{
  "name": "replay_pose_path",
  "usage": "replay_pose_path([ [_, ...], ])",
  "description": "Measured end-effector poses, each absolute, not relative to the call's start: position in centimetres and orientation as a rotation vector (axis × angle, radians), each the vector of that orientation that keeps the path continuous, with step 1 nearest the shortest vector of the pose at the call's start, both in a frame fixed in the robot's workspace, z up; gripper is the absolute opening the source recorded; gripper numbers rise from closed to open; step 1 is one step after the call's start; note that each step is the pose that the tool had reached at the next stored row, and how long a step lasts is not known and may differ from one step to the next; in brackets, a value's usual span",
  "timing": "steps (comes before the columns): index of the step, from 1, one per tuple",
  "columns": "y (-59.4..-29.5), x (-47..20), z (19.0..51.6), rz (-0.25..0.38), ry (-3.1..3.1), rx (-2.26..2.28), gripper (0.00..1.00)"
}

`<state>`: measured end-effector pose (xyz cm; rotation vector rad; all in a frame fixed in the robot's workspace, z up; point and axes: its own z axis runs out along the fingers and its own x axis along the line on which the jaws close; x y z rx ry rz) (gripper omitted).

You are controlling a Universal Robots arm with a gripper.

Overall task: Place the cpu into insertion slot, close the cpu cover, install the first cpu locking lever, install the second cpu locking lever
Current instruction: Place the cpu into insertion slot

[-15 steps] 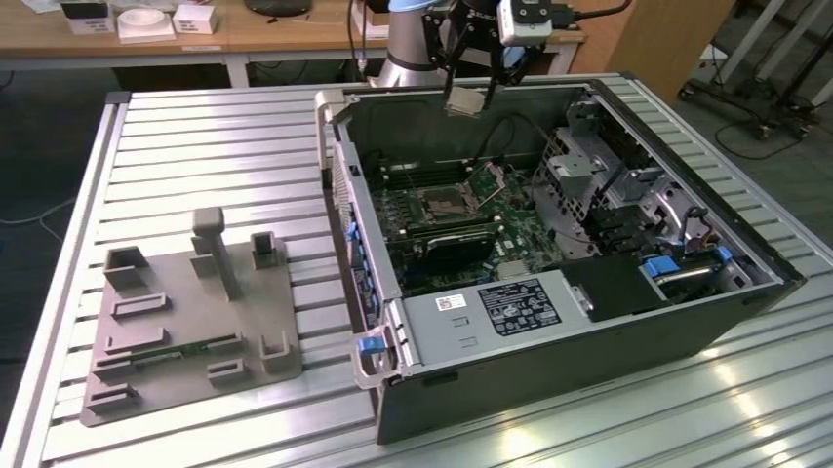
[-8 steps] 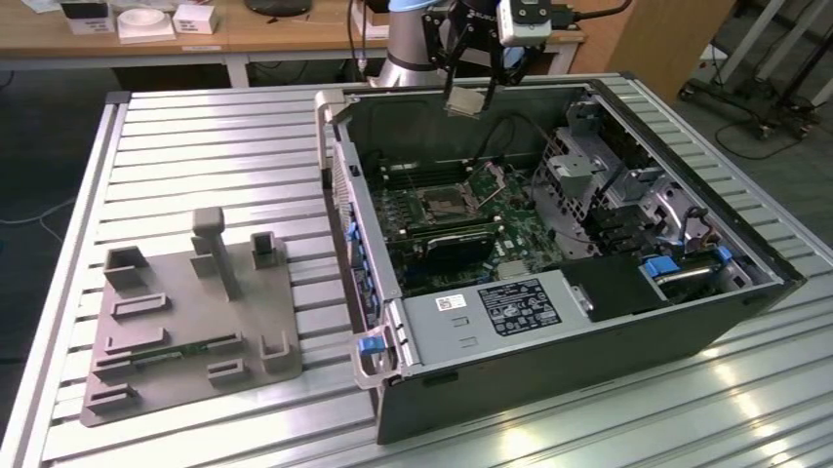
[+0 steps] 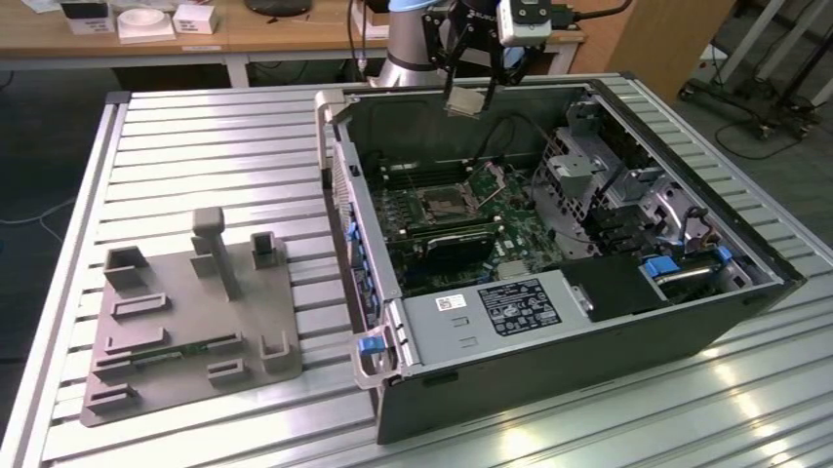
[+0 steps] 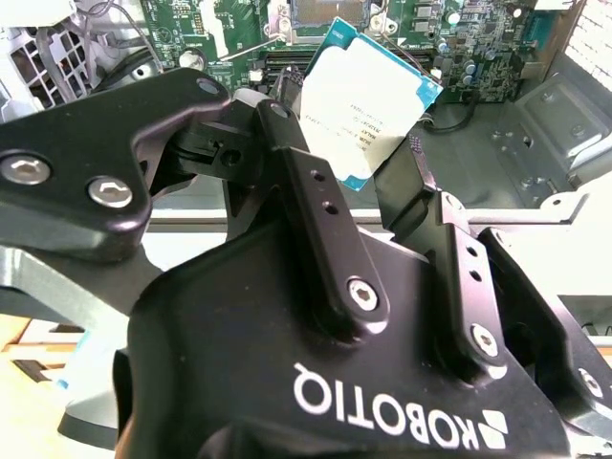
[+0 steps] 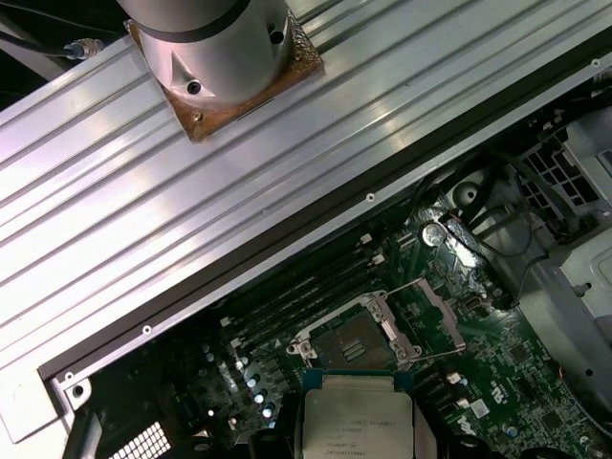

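Note:
My gripper (image 3: 469,96) hangs above the far wall of the open computer case (image 3: 390,390), shut on the cpu (image 3: 465,104). In the second wrist view the two black fingers (image 4: 306,182) pinch the cpu (image 4: 368,100) by opposite edges, its silver-grey top facing the camera. Below it on the motherboard lies the insertion slot (image 5: 352,339), square and dark with a silvery rim, and no chip in it. The slot (image 3: 443,203) sits mid-board in the exterior view. The cpu cover (image 5: 438,311) is swung open beside the slot. The cpu (image 5: 356,421) hovers apart from the slot.
Long black memory slots (image 5: 287,296) flank the socket. A grey box with a white label (image 3: 508,307) fills the near part of the case. A grey fixture plate (image 3: 195,322) lies on the slatted aluminium table (image 3: 195,146). The arm's base (image 5: 215,48) stands behind the case.

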<state>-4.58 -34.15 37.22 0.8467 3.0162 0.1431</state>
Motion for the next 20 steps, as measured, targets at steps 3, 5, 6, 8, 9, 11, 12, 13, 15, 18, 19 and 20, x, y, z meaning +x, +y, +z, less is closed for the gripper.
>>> replay_pose_path([
  [3,-34.15,-4.58,37.2,0.143,3.007,0.874,0.54],
  [5,-34.15,-4.58,37.17,0.143,2.995,0.913,0.54],
  [6,-34.15,-4.58,37.15,0.143,2.988,0.933,0.54],
  [8,-34.15,-4.58,37.1,0.143,2.975,0.969,0.54],
  [9,-34.15,-4.58,37.07,0.142,2.97,0.984,0.54],
  [11,-34.15,-4.58,36.99,0.142,2.959,1.014,0.54],
  [12,-34.15,-4.6,36.94,0.142,2.954,1.027,0.54],
  [13,-34.15,-4.61,36.89,0.142,2.949,1.039,0.54],
  [15,-34.15,-4.63,36.77,0.142,2.939,1.066,0.54],
  [18,-34.15,-4.64,36.55,0.141,2.919,1.114,0.54],
  [19,-34.15,-4.64,36.48,0.141,2.91,1.137,0.54],
  [20,-34.15,-4.64,36.4,0.141,2.9,1.16,0.54],
])
